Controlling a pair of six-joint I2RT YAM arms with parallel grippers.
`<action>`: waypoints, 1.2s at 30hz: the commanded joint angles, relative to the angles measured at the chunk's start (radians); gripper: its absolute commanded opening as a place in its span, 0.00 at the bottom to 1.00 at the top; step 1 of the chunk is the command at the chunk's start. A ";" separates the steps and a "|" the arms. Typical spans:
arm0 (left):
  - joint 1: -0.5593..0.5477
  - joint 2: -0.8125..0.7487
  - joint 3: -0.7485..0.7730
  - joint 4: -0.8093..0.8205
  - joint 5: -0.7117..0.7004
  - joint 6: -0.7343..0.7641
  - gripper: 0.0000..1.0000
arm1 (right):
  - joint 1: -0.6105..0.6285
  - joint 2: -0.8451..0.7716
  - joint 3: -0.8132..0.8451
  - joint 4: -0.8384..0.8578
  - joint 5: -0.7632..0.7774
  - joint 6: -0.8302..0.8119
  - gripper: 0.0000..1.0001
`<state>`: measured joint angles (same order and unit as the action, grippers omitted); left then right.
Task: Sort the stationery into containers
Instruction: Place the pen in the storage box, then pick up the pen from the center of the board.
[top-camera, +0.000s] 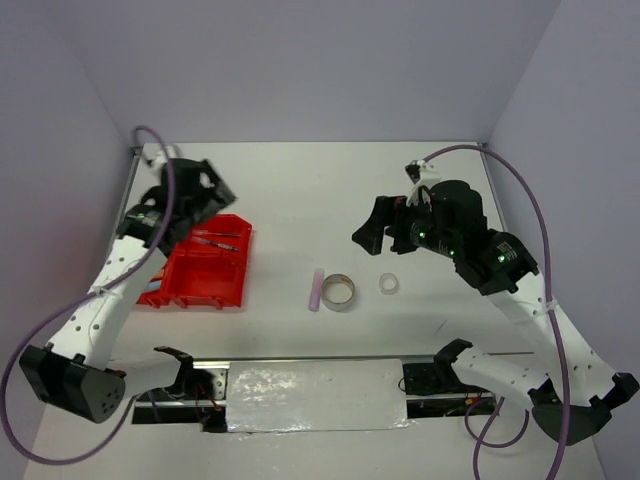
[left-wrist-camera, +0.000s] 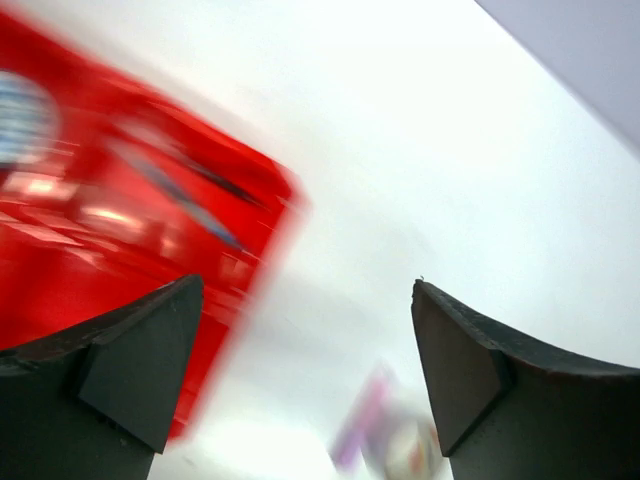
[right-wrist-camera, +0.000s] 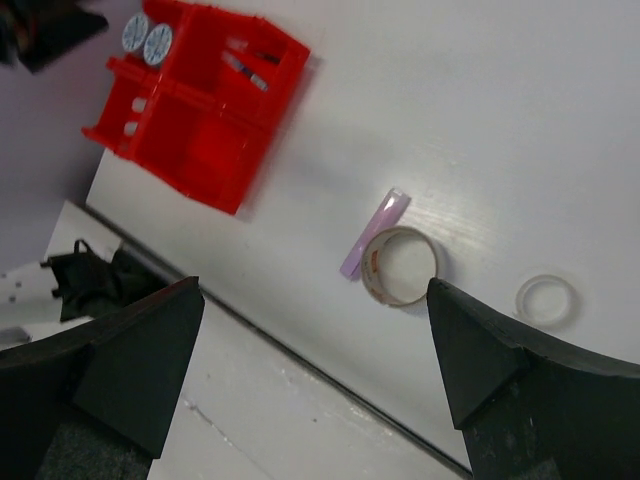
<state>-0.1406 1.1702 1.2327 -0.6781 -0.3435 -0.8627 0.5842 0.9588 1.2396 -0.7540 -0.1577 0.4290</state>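
Observation:
The red tray (top-camera: 205, 275) lies at the left and holds two thin pens (top-camera: 220, 240) in a far compartment. In the right wrist view the tray (right-wrist-camera: 215, 130) also holds two round tubs (right-wrist-camera: 146, 38). A lilac stick (top-camera: 317, 289), a grey tape ring (top-camera: 338, 292) and a clear tape ring (top-camera: 389, 284) lie on the table's middle. My left gripper (top-camera: 205, 190) is open and empty above the tray's far end; its view is blurred. My right gripper (top-camera: 375, 230) is open and empty, raised behind the rings. The stick (right-wrist-camera: 374, 233) touches the grey ring (right-wrist-camera: 401, 265).
A shiny plate (top-camera: 315, 395) runs along the near edge between the arm bases. Grey walls close in the left, far and right sides. Purple cables (top-camera: 525, 195) loop off both arms.

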 joint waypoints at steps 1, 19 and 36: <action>-0.287 0.047 0.034 -0.049 -0.115 -0.015 0.96 | -0.036 0.001 0.104 -0.057 0.113 -0.010 1.00; -0.639 0.493 -0.013 0.109 0.127 0.060 0.75 | -0.041 -0.106 0.012 -0.044 0.058 0.033 1.00; -0.677 0.678 0.062 0.135 0.224 0.080 0.72 | -0.041 -0.130 0.023 -0.080 0.069 0.025 1.00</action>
<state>-0.8047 1.8191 1.2617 -0.5537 -0.1413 -0.7948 0.5449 0.8448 1.2499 -0.8291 -0.0898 0.4526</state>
